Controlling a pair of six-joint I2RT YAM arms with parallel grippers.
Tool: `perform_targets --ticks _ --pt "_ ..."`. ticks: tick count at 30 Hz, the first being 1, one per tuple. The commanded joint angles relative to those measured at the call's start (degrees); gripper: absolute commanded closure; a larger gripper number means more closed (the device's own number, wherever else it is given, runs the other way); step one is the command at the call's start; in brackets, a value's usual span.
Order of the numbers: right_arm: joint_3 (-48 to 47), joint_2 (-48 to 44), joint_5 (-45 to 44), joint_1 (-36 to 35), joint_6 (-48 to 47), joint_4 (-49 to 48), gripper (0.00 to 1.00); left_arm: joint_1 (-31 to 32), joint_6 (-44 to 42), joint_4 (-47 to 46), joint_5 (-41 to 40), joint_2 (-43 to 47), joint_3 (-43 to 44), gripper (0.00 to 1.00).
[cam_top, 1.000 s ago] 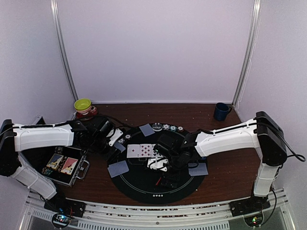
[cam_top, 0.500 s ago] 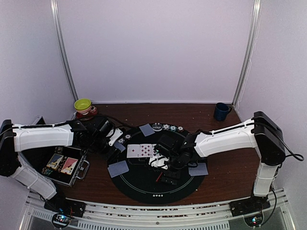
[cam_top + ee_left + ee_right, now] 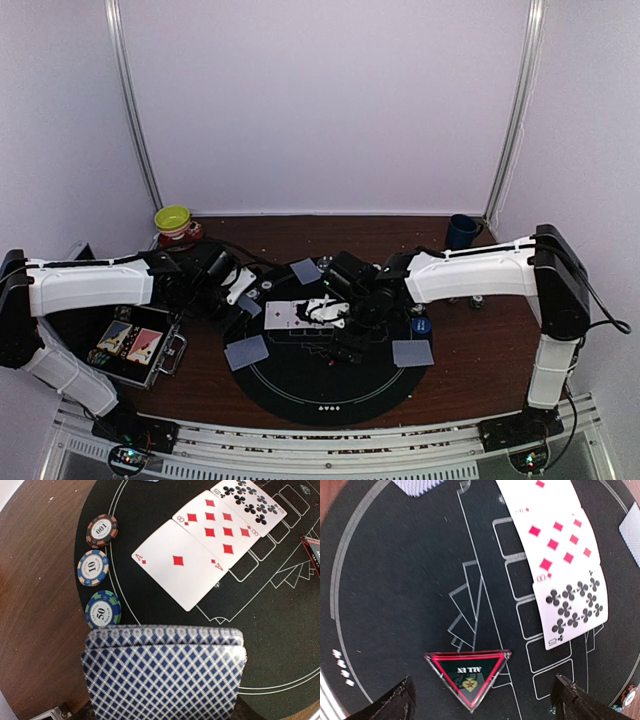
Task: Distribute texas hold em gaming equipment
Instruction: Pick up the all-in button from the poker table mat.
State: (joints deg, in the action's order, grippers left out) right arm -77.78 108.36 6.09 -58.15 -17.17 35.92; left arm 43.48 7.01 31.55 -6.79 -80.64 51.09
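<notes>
Broadly, a round black felt mat lies on the brown table. Over its left edge the left gripper is clamped on a stack of blue-backed cards. Three cards lie face up in a row on the felt: ace of diamonds, eight of diamonds, ten of clubs. The right gripper hangs spread wide, holding nothing, over the red triangle marker, which lies flat near the ten. Three chips line the mat's left rim.

My white-and-black arms
White shells cover my left arm and right arm; black joints, trailing black cables, dark rough fingertips.
</notes>
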Motion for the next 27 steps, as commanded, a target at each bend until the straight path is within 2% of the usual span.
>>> perform_targets --ticks 1,18,27 --pt "-3.68 0.58 4.24 -0.23 2.2 2.35 0.04 -0.42 0.38 -1.62 0.02 0.53 0.15 0.35" --pt "-3.94 7.02 2.22 -2.45 5.22 3.36 0.06 -0.42 0.38 -1.69 -0.33 1.08 -0.07 0.35" --pt "-2.96 7.36 -3.82 -2.72 7.7 2.31 0.07 -0.4 0.36 -1.71 -0.42 1.1 -0.16 0.35"
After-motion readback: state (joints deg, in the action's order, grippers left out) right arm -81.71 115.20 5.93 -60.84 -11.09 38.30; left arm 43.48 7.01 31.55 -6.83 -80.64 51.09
